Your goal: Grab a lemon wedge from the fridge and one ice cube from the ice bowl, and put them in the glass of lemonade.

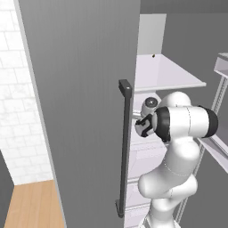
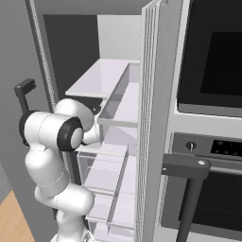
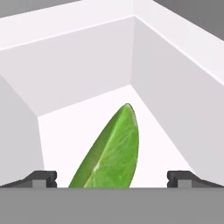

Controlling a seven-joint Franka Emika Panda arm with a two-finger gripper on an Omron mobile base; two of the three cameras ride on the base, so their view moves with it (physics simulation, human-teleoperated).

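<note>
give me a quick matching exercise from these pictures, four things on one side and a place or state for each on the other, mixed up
Things:
1. green lemon wedge
2. two-finger gripper
3. tall grey fridge door with dark bar handle
4. black-fronted wall oven

Places or states:
A. to the right of the open fridge
B. lying in a small white dish inside the fridge
C. swung open, standing left of the arm
D. open, one dark tip on each side of the wedge

Pairs: 1-B, 2-D, 3-C, 4-A
</note>
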